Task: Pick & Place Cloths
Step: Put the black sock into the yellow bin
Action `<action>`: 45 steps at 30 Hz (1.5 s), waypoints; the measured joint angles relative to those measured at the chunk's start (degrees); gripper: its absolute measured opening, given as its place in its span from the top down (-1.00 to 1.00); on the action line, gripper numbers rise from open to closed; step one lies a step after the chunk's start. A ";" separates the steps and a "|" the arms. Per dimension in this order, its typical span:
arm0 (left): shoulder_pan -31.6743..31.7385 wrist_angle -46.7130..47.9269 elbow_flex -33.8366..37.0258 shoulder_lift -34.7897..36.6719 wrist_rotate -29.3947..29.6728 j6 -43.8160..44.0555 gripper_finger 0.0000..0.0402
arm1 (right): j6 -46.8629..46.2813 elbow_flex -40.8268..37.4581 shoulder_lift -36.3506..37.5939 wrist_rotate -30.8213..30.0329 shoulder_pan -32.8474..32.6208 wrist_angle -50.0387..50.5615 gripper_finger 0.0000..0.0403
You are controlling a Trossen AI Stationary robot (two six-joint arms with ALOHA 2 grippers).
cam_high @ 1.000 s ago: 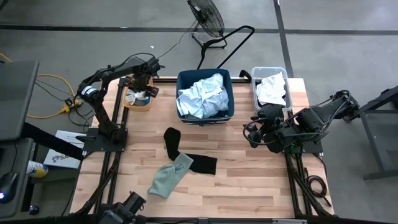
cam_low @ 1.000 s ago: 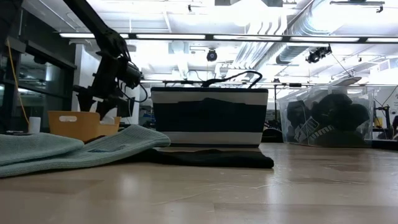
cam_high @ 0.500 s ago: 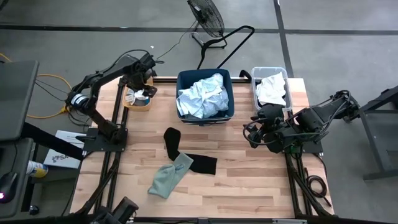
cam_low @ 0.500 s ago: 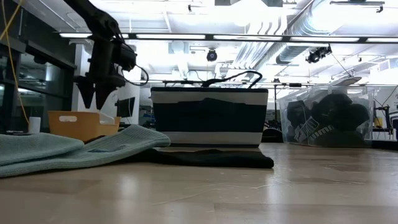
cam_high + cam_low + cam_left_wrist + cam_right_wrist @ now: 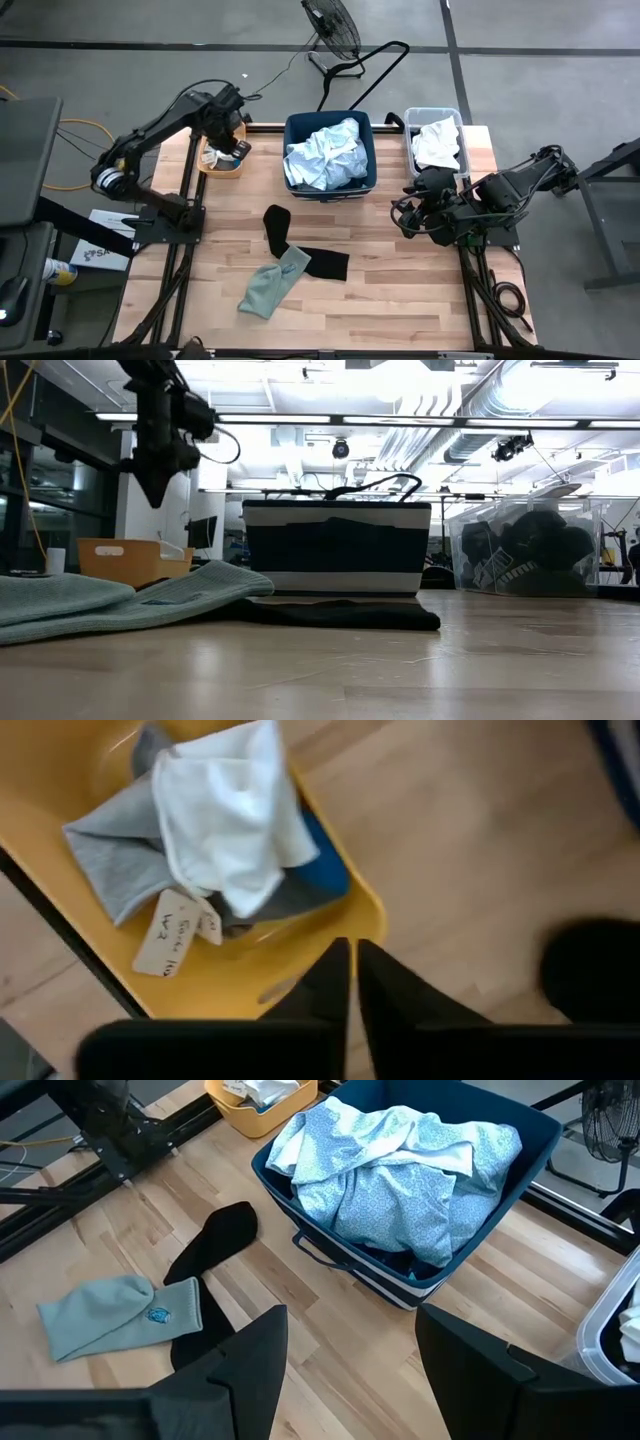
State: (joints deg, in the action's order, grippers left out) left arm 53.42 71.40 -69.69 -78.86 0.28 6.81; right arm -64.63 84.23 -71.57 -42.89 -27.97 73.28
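Two arms on show, and the left claw (image 5: 232,133) hangs above the yellow bin (image 5: 222,160) at the far left corner of the wooden surface (image 5: 400,290), fingers pressed together and holding nothing. From its wrist view those dark fingers (image 5: 338,982) sit nearly touching, right over the near rim of the yellow bin (image 5: 215,982). Inside that bin: a white cloth (image 5: 235,815) on top, a grey cloth (image 5: 110,860) beside it, a bit of blue fabric (image 5: 325,860) tucked under, and a paper tag (image 5: 175,930) lying against them. In the low view the left claw (image 5: 155,485) points straight down, well clear of the bin's rim.

Over to the right claw (image 5: 415,215), held high at the right side of the surface, fingers half open and empty; the wrist view shows the two pads (image 5: 255,1355) apart.

Middle of the surface: a black sock (image 5: 275,225) lies just in front of the navy bin (image 5: 290,125), and a grey-green sock (image 5: 270,285) overlaps it at the near side. Pale blue patterned cloth (image 5: 325,155) fills the navy bin. White cloth (image 5: 437,143) sits in the clear bin (image 5: 412,120) at far right.
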 joint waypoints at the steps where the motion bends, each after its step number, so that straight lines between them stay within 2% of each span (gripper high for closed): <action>1: -1.20 0.23 0.00 0.66 -0.05 -0.24 0.95 | 0.21 0.00 0.00 0.00 0.00 0.00 -0.06; 5: -6.70 0.17 0.00 2.41 -0.26 0.11 0.96 | 0.94 0.00 -0.01 0.00 0.00 -0.02 -0.06; 14: -21.23 0.37 0.00 5.22 -0.40 8.31 0.99 | 1.71 0.00 0.00 0.10 -0.01 -0.02 -0.06; 22: -35.06 0.12 0.00 5.65 -0.35 14.54 1.00 | 1.95 0.00 0.00 3.03 -0.04 -0.02 -0.06; 31: -50.46 -5.34 0.00 5.65 -0.27 16.99 1.00 | 4.70 0.00 -0.01 5.55 -0.06 -0.02 -0.06; 41: -60.89 -9.27 -0.02 1.92 0.83 23.43 1.00 | 6.43 0.00 0.00 5.68 -0.04 -0.04 -0.06; 45: -63.54 -11.31 -0.02 -1.29 4.01 23.87 0.95 | 6.66 0.00 0.00 5.69 -0.05 -0.02 -0.06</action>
State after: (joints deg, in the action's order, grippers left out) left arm -10.12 60.09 -69.71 -80.15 4.29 30.68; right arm -57.97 84.23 -71.58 -37.20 -28.01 73.25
